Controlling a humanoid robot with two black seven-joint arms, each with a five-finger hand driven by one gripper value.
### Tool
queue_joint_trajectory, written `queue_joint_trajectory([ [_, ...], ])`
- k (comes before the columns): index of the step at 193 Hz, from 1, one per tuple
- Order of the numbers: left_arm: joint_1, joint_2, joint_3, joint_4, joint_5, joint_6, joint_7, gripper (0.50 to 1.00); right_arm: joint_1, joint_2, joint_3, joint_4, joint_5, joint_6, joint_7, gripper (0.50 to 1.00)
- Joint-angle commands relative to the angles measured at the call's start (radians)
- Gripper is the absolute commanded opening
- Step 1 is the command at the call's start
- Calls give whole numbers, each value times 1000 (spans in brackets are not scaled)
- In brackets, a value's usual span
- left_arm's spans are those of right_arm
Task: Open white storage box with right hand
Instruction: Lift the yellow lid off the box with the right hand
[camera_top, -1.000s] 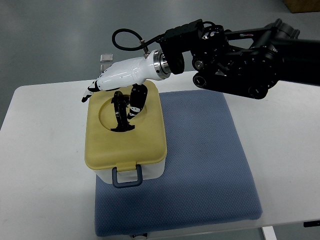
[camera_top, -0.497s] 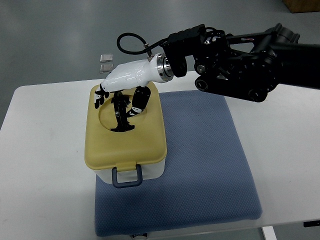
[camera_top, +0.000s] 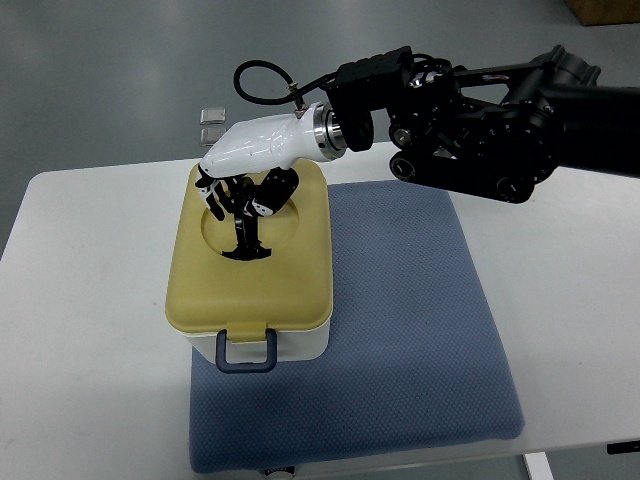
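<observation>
The white storage box (camera_top: 301, 346) stands on the left part of a blue mat. Its yellow lid (camera_top: 292, 282) lies on top of it. A blue-grey latch (camera_top: 245, 351) hangs at the front edge. A black handle (camera_top: 246, 240) stands upright in the lid's round recess. My right hand (camera_top: 245, 196), white-shelled with black fingers, reaches in from the right over the back of the lid. Its fingers are curled around the top of the handle. The dark arm (camera_top: 480, 130) spans the upper right. The left arm does not show.
The blue padded mat (camera_top: 400, 330) covers the middle of the white table (camera_top: 90, 330). The table's front edge runs just below the mat. Two small grey squares (camera_top: 212, 125) lie on the floor beyond the table's far edge.
My right hand stayed above the handle, and its spread fingers curled around it. The lid and latch shifted slightly left.
</observation>
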Motion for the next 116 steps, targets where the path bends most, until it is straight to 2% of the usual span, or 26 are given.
queue_joint_trajectory([
  [1,0,0,0,0,0,0,0,1000,8,-1,2,0,3,1,6,500],
  [46,0,0,0,0,0,0,1,1000,48,-3,5,0,8,15,52,500],
  [116,0,0,2,-3,0,-2,0,1000,174,-64,75,2,21,135,82,500],
])
